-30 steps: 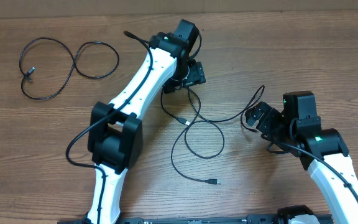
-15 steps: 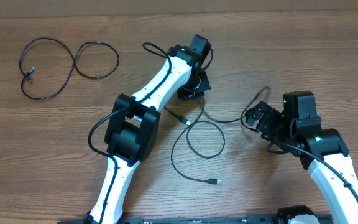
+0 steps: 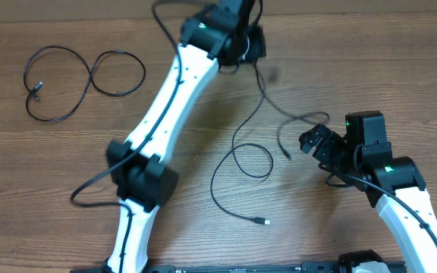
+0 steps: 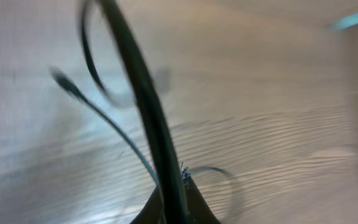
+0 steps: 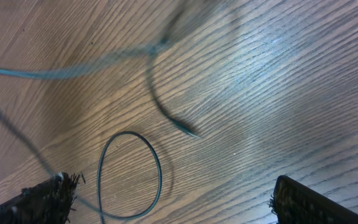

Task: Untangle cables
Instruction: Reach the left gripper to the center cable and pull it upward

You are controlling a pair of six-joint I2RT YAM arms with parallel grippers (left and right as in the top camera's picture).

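One cable (image 3: 82, 80) lies free at the counter's (image 3: 370, 61) far-left corner; left claw (image 3: 253, 45) pinches a second cable (image 3: 250, 114) from the remaining tangle, right claw (image 3: 313, 140) gapes.

Left arm (image 3: 174, 87) and right arm (image 3: 412, 216) white tubes, chunky black joints (image 3: 141, 171), thin black wire (image 3: 88, 184) off left elbow, green lights (image 3: 348, 120) on right, right pincer (image 5: 173, 202) black frayed pads (image 5: 45, 196)

Thin black cables: three; left cable (image 3: 91, 76), centre loop cable (image 3: 271, 161), right cable (image 3: 294, 121); plug ends (image 3: 262, 221) showing: three; robot arms: two; left arm (image 3: 180, 83), right arm (image 3: 400, 197); grippers: two; left gripper (image 3: 253, 45), right gripper (image 3: 313, 140); wooden table (image 3: 355, 61): one
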